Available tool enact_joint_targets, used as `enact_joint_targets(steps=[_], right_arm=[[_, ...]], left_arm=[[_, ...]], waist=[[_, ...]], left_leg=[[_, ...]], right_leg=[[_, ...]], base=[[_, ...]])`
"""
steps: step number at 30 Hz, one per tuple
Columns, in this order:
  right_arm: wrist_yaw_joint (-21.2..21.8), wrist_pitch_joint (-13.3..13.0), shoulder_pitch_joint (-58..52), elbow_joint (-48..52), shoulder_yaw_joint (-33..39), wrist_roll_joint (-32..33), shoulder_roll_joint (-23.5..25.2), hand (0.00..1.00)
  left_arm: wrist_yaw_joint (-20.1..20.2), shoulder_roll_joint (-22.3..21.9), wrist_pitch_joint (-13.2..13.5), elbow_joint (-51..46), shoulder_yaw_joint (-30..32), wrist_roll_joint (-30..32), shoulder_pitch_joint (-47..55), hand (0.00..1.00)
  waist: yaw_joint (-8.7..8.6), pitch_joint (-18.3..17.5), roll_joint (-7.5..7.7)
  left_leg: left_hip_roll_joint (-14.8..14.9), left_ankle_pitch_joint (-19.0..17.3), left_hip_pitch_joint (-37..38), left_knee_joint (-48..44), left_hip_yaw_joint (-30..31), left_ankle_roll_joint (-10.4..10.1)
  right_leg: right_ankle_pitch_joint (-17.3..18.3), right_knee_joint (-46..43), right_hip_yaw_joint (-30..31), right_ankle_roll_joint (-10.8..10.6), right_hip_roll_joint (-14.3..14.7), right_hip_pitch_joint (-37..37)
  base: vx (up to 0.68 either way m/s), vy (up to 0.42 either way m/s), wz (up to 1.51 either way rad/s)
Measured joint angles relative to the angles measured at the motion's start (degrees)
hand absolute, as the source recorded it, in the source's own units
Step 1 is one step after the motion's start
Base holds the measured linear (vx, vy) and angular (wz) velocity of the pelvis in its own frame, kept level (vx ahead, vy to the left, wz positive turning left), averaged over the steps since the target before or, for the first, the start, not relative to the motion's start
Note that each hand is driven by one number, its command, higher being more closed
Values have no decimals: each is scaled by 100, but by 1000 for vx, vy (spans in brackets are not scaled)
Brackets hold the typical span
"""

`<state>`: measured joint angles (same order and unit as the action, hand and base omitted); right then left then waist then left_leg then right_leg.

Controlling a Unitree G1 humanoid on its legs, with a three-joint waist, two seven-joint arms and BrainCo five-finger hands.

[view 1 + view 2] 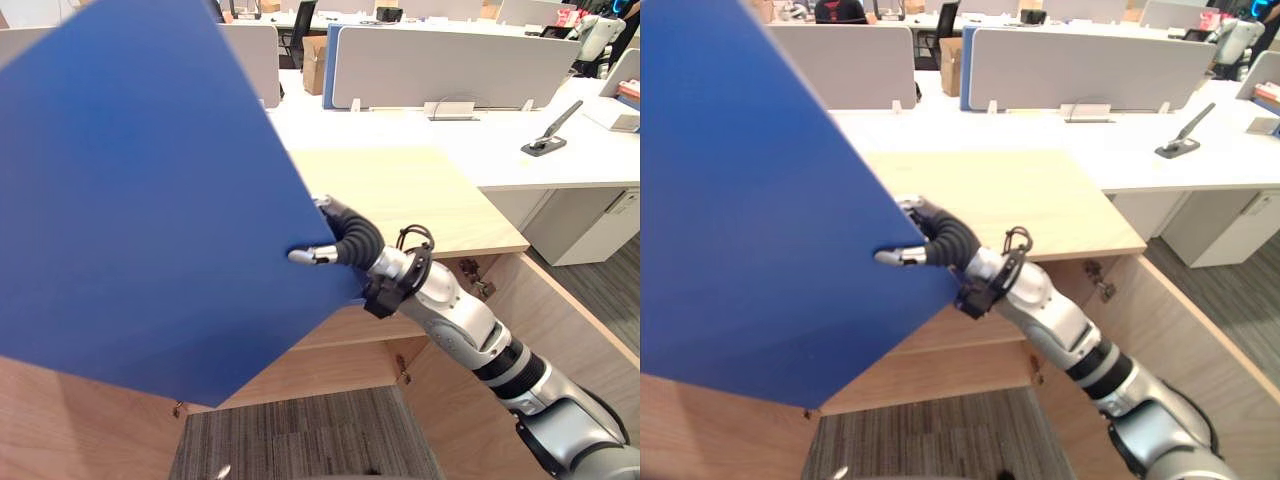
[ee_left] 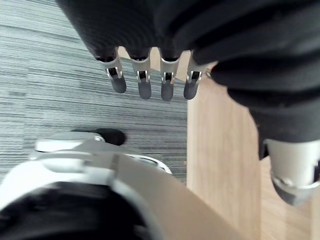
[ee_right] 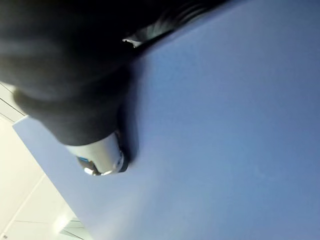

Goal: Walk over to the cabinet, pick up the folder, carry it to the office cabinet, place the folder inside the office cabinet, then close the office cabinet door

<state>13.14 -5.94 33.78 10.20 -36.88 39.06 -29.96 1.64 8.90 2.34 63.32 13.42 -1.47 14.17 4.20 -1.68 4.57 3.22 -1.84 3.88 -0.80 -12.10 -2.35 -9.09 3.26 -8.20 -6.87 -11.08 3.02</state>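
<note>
Folder came first: a broad, flat blue sheet that took up the left half of both eye views, tipped on the diagonal with one corner pointing down toward the lower centre. It was off every surface, carried in the air in front of the office cabinet, whose pale wooden top lay at the centre of the frame just behind the folder's right edge.

The right hand held it by that right edge alone. The thumb was pressed flat on the near blue face and the fingers passed behind the sheet, so the hold was a pinch at one spot.

The cabinet door stood swung open at the lower right, hinges showing, with the arm reaching across in front of it. Grey carpet showed at the bottom centre. The left hand hung idle with straight, loose fingers over the carpet, beside a wooden panel, holding nothing.

The risks, as I judged them, came from the grip and the view. A one-point pinch on so wide a sheet could have let it pivot or slide out under its own weight. The low corner could have caught on the cabinet's top edge or front while going in. The folder also hid much of the opening, so aiming would have been partly blind.
</note>
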Motion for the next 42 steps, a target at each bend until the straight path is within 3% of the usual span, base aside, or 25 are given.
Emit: enact_joint_targets(steps=[4, 7, 8, 9, 13, 15, 20, 24, 28, 31, 34, 35, 36, 37, 38, 42], right_arm=[[-42, -3, 5, -41, -163, -836, 198, 100], [-109, -66, 32, -44, -486, -1659, 200, 100], [-120, -155, 30, -86, -889, -2346, 197, 100], [-122, -178, 30, -119, -1007, -2478, 188, 100], [146, -299, -183, -773, -2215, -3818, 57, 100], [178, -400, -411, -1190, -2400, -4475, 9, 100], [151, -493, -593, -2536, -2383, -6383, -127, 100], [249, -512, -989, -3304, -2313, -7033, -80, 100], [237, -381, -1404, -4357, -1569, -7154, 496, 100], [-108, 127, -1413, -5319, -141, -5950, 1169, 100], [-481, 353, -1273, -5855, 820, -4724, 1556, 100], [-627, 426, -1175, -6075, 1035, -3957, 1664, 100], [-769, 450, -1101, -6242, 1249, -3110, 1750, 100], [-823, 454, -1081, -6274, 1366, -2740, 1790, 100], [-947, 449, -1077, -6275, 1680, -1622, 1915, 100], [-1051, 352, -1063, -6272, 2345, 611, 2185, 100]], left_arm=[[-142, -137, -70, 138, 486, 795, 60, 0], [-204, -195, -68, 139, 715, 846, 75, 0], [-263, -225, -69, 154, 855, 843, 71, 0], [-269, -231, -68, 157, 885, 843, 70, 0], [-273, -305, -64, 182, 1251, 815, 58, 0], [-272, -307, -65, 187, 1346, 797, 53, 0], [-310, -292, -73, 202, 1403, 775, -116, 0], [-355, -286, -75, 198, 1358, 775, -203, 0], [-391, -302, -74, 179, 1218, 792, -262, 0], [-393, -370, -66, 119, 1096, 747, -272, 0], [-396, -387, -66, 115, 1065, 530, -271, 0], [-399, -405, -67, 115, 1074, 423, -271, 0], [-407, -434, -66, 115, 1124, 311, -283, 0], [-411, -451, -66, 115, 1168, 278, -296, 0], [-444, -497, -68, 117, 1296, 142, -319, 0], [-511, -666, -68, 43, 1682, -83, -366, 0]], waist=[[2, -10, 15], [1, -12, 17], [-5, -13, 19], [-6, -14, 20], [35, -29, 53], [52, -22, 74], [86, 114, 52], [127, 191, 29], [143, 370, -48], [180, 460, -174], [193, 517, -216], [198, 557, -240], [210, 617, -274], [212, 653, -288], [214, 702, -321], [219, 758, -419]], left_leg=[[-1, -3, 6, 2, -1, -4], [2, -17, 15, 2, 1, -25], [1, -24, 14, 2, 2, -36], [1, -24, 14, 2, 2, -37], [-9, -28, -4, 2, 26, -42], [-19, -27, -43, -7, 68, -42], [-36, -28, -88, -54, 179, -43], [-41, -28, -93, -52, 239, -44], [-60, -12, -111, -55, 322, -21], [-106, -7, -129, -55, 383, -12], [-110, 0, -185, -62, 429, -2], [-110, 1, -189, -61, 442, 0], [-113, 3, -192, -60, 452, 3], [-114, 5, -196, -59, 457, 5], [-114, 9, -244, -60, 466, 12], [-109, 26, -306, -57, 539, 31]], right_leg=[[0, 10, 9, 0, 1, 0], [0, 10, 8, 1, 2, 3], [1, 10, 8, 1, 0, 5], [1, 9, 8, 1, 0, 5], [6, 10, -13, -4, -13, 8], [8, 8, -75, -7, -27, 7], [11, -8, -131, -8, -51, -9], [28, -7, -195, -27, -57, -31], [37, -6, -251, -36, -71, -37], [39, -9, -264, -45, -110, -28], [41, -5, -287, -50, -115, 3], [43, -3, -295, -52, -114, 3], [45, -4, -298, -54, -114, 4], [45, -3, -300, -54, -115, 8], [44, -2, -323, -54, -115, 15], [44, 42, -419, -54, -114, 3]], base=[[0, 0, 0], [0, 0, 0], [0, 0, 0], [0, 0, 0], [0, 0, 2], [0, 0, 11], [-3, 10, 8], [16, 23, 7], [16, 18, 6], [22, 40, 4], [23, 31, 6], [0, 0, 0], [0, 0, 0], [32, 36, 1], [30, 30, 3], [33, 28, 10]])
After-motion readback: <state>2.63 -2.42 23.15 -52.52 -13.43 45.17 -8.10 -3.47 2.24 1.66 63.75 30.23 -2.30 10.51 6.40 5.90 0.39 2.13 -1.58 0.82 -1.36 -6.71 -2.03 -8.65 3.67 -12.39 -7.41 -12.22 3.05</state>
